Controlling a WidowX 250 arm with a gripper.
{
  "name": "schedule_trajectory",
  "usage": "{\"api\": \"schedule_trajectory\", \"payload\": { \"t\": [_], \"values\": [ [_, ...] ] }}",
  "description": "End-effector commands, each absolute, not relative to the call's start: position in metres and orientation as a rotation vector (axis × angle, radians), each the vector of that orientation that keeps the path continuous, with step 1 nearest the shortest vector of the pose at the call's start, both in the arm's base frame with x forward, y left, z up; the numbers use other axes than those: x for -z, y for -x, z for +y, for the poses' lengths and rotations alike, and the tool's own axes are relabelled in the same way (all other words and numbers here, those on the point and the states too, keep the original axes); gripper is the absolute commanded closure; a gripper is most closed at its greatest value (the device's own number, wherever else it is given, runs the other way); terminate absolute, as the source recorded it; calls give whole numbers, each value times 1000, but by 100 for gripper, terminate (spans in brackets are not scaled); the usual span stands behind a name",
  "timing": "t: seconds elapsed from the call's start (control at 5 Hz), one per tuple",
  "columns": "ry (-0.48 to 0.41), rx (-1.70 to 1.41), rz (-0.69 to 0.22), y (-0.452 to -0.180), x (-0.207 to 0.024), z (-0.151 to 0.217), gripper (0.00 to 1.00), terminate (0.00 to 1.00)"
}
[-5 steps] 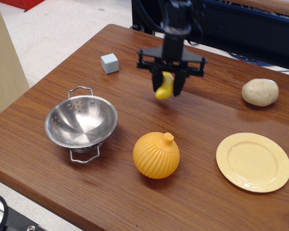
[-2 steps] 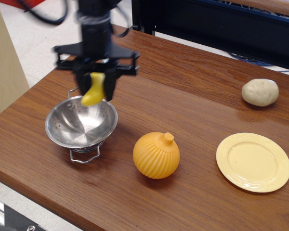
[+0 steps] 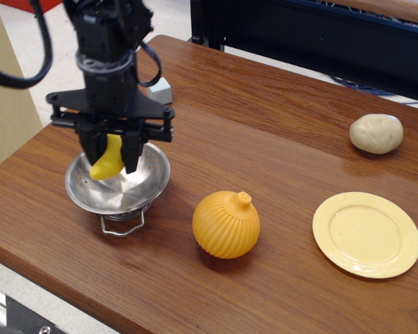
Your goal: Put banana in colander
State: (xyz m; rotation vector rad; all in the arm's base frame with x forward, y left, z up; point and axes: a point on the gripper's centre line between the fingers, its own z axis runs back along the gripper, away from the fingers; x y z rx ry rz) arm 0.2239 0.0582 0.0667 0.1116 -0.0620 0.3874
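Brown wooden table (image 3: 279, 139), pale floor beyond. The gripper (image 3: 111, 154) has swung across from mid-table to the left edge in a second, and it's now dipping over the colander (image 3: 118, 182), fingers clamped on the banana (image 3: 106, 160) (tip inside the rim, not released). Only the drop looks left. Orange ribbed toy (image 3: 226, 225) untouched.
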Motion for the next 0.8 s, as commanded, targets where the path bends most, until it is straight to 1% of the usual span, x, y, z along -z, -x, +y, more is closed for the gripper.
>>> {"api": "schedule_trajectory", "payload": {
  "t": [0.0,0.2,0.4,0.6],
  "values": [
    [-130,-424,-80,-232,-70,58,0,0],
    [-122,-430,-71,-234,-77,53,0,0],
    [-87,-435,-67,-235,-97,49,0,0],
    [-87,-435,-67,-235,-97,49,0,0]
  ]
}}
